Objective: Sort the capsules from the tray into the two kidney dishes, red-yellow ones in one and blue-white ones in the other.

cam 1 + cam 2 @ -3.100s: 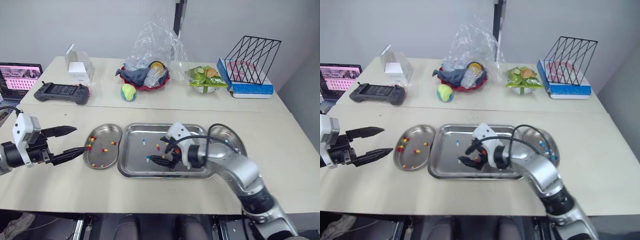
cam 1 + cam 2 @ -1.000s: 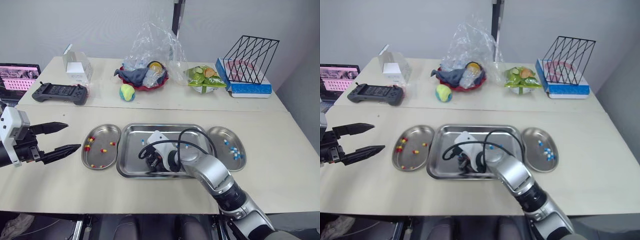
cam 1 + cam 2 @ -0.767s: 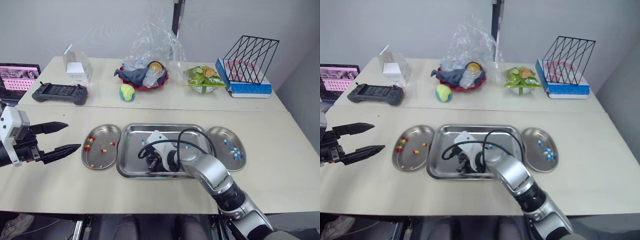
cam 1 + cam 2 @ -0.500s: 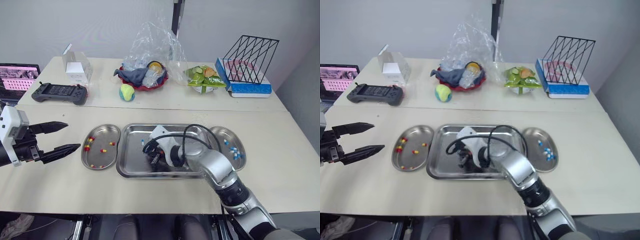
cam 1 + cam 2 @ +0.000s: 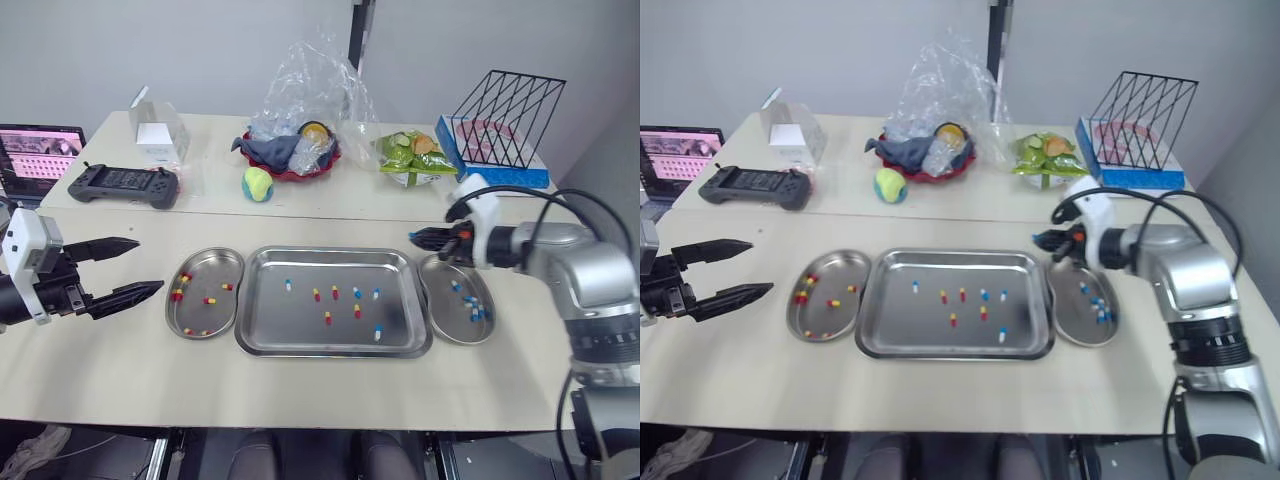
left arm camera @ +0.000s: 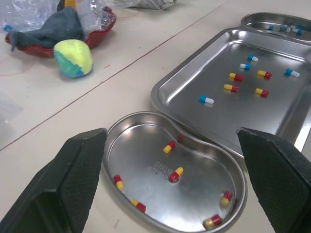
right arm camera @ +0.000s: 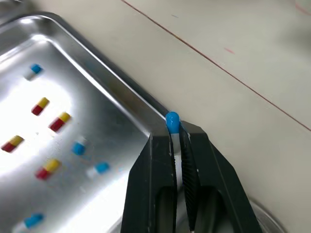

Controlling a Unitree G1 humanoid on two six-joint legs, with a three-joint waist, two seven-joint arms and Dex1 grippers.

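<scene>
Blue-white capsule [image 7: 172, 120] is pinched at the very tips of the right tool [image 7: 176, 131], with the fingers closed on it and the blue end poking out. It is held up above the tray [image 5: 300, 322] at its far right corner, just short of the right dish [image 5: 445, 312], where other blue-white ones are already gathered. The carry is judged to be the step in hand: the capsule is picked, not yet dropped.

Next, the tool needs to be brought over the dish's bare steel and lowered a little. The fingers can then be parted so the capsule is let go inside the rim, not on the counter [image 5: 300, 390] or back in the tray.

The left tool [image 5: 148, 264] is held wide open with nothing gripped, beside the left dish [image 5: 215, 270], where red-yellow ones are collected. Loose capsules [image 5: 335, 293] of both colours are left in the tray, so the sort is judged partway done.
</scene>
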